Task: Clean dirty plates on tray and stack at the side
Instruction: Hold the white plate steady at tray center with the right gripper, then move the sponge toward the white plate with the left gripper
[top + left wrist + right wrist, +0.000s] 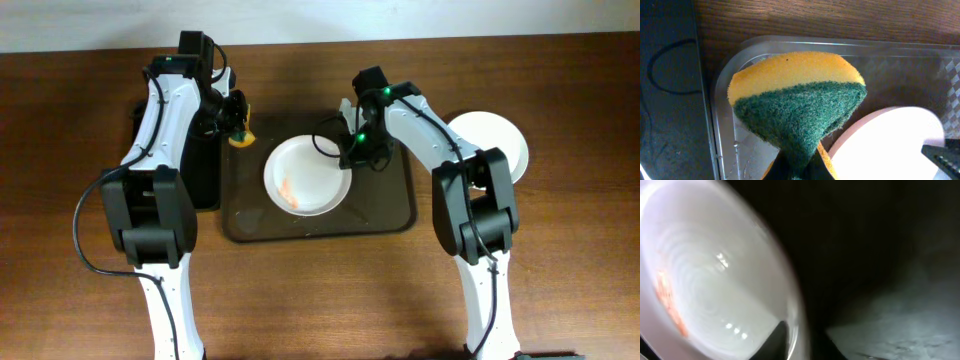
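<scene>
At the centre of the wooden table (pixel 560 260), the dark brown tray (pixel 385 215), with one smeared plate (pixel 300 165) lying a little left of its middle, orange-brown streaks (pixel 288 190) on the near-left part of the white surface. Pinched in the left gripper (pixel 238 125), squeezed so that it folds at the grip: a sponge (pixel 797 100), yellow foam above, green scouring face below, hanging over the tray's far-left corner, near the plate's rim but apart from it. Beside the tray's left edge, the black bin (pixel 205 175), mostly under the left arm. At the plate's far-right rim, the right gripper (pixel 350 150). Seen blurred from the right wrist, one dark fingertip (pixel 779 337) over the inner side of that rim, the other just outside it; clamped on the rim or only spread around it, cannot tell. Off the tray to the right, on bare wood, a second plate (pixel 500 135), white, partly hidden behind the right arm; single or stacked, cannot tell.
</scene>
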`<state>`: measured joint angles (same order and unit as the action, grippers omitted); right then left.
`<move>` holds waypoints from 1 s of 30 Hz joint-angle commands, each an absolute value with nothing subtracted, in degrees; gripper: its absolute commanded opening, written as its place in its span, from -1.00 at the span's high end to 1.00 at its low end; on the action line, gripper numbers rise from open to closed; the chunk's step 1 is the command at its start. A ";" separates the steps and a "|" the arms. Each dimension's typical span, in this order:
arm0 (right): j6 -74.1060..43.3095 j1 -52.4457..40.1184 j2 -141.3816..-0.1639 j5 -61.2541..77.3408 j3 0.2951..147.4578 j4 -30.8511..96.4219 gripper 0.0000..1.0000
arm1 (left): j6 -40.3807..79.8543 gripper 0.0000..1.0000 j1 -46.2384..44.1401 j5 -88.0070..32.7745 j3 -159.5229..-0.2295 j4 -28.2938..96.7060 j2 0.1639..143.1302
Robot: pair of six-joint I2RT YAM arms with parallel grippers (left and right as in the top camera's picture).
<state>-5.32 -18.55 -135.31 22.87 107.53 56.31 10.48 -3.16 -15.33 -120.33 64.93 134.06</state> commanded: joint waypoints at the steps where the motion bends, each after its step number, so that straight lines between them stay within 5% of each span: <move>1: -16.19 -19.38 -136.44 20.71 105.60 56.16 0.91 | 10.20 0.99 -3.38 -14.98 -121.01 64.75 134.37; 10: -37.65 -21.32 -136.44 12.60 105.06 58.57 0.92 | 10.17 0.99 -3.40 -14.98 -121.01 65.34 134.37; 30: -38.24 -21.47 -127.98 5.52 99.98 54.33 0.92 | 5.89 0.99 -7.14 -14.96 -121.01 65.52 134.37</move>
